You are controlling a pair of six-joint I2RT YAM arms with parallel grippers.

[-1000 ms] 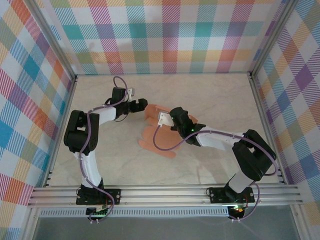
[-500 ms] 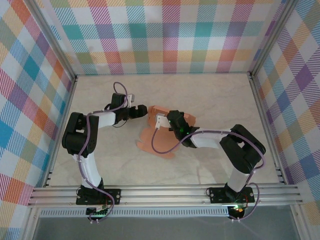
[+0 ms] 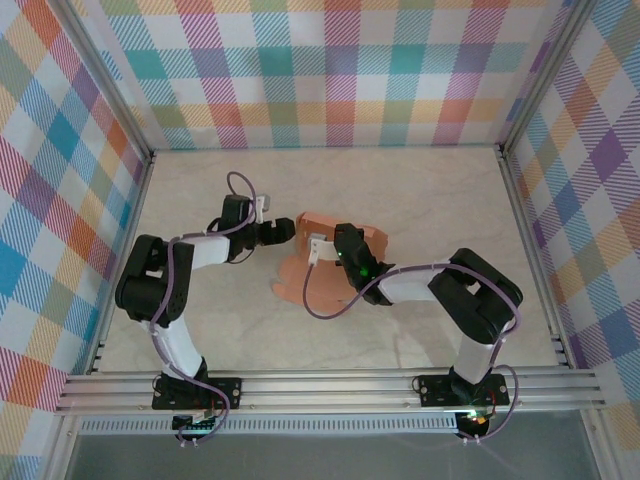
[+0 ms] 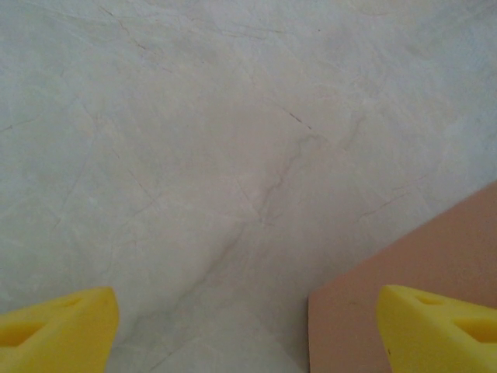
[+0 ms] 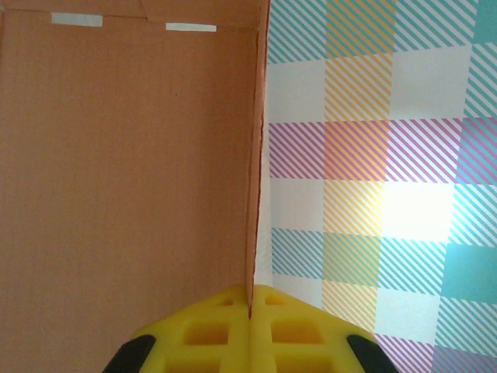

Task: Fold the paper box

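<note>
On the table (image 3: 440, 200), in the middle: paper box (image 3: 296, 280), partly lifted. Light, thin, bendy (easy to crease wrong), so best pinched at a flap edge. Long way seems near-to-far, one panel stood up. Squeezed tight on that panel's edge: right gripper (image 5: 250, 311). Spread wide just beside it, holding nothing: left gripper (image 3: 287, 230).

paper box (image 3: 292, 278): salmon-orange, plain
walls (image 3: 330, 70): pastel plaid, diagonal hatching
table (image 3: 430, 190): pale cream, grey marbled veins
fingers (image 4: 54, 326): yellow

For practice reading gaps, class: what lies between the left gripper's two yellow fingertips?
Left wrist view: between the fingertips of the left gripper lies mostly bare table, plus a corner of the paper box beside one of them.
</note>
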